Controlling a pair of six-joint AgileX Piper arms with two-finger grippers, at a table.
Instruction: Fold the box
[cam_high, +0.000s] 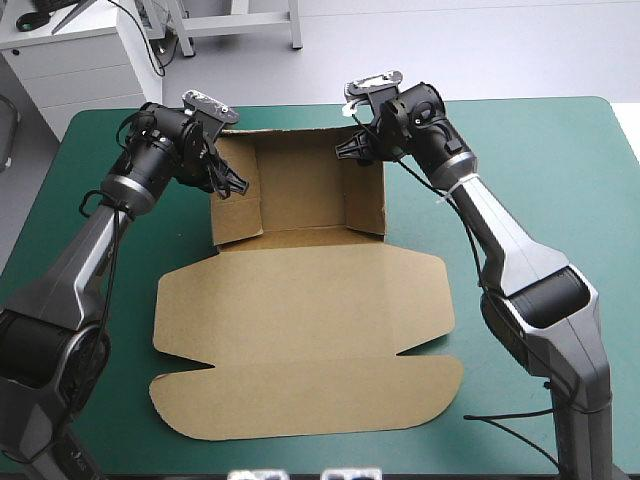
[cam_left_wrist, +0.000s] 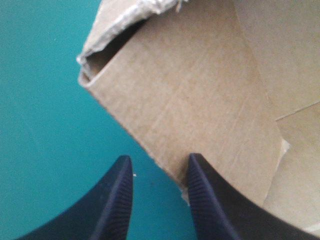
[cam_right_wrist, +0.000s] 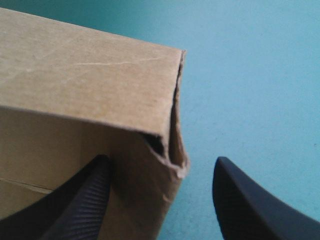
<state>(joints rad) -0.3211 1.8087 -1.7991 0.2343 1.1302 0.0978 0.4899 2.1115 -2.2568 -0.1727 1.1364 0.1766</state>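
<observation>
High view: the box (cam_high: 300, 330) sits mid-worktop (cam_high: 560, 180). The tray (cam_high: 300, 185) is already up at 12 o'clock and the lid (cam_high: 300, 300) lies flat toward 6 o'clock, with its front flap nearest the robot. The left gripper (cam_high: 228, 185) is at the tray's 9 o'clock wall and the right gripper (cam_high: 350, 148) at its 1 o'clock corner. Step looks like seating or tucking the side walls so the tray holds its shape; the lid is not yet touched. Bare teal-green cover (cam_high: 90, 160) shows at 3 and 9 o'clock of the box, which gives both arms side room, but there is little left between the tray and the far edge at 12.

Left wrist view: the left gripper (cam_left_wrist: 159, 160) is spread. The lower edge of the brown wall (cam_left_wrist: 200, 90) runs down between the fingers, one finger over the board and one over the cover (cam_left_wrist: 40, 125). The doubled wall gapes a bit at its far end.

Right wrist view: the right gripper (cam_right_wrist: 162, 160) is spread wide and straddles the tray corner (cam_right_wrist: 90, 70), one finger inside and one outside over the cover (cam_right_wrist: 250, 75). It is not pinching. The corner seam is slightly split and frayed.

Next move probably calls for both grippers to press together on the walls evenly, or to push the tucks home. An uneven squeeze could slide the light tray or pop a wall loose.
</observation>
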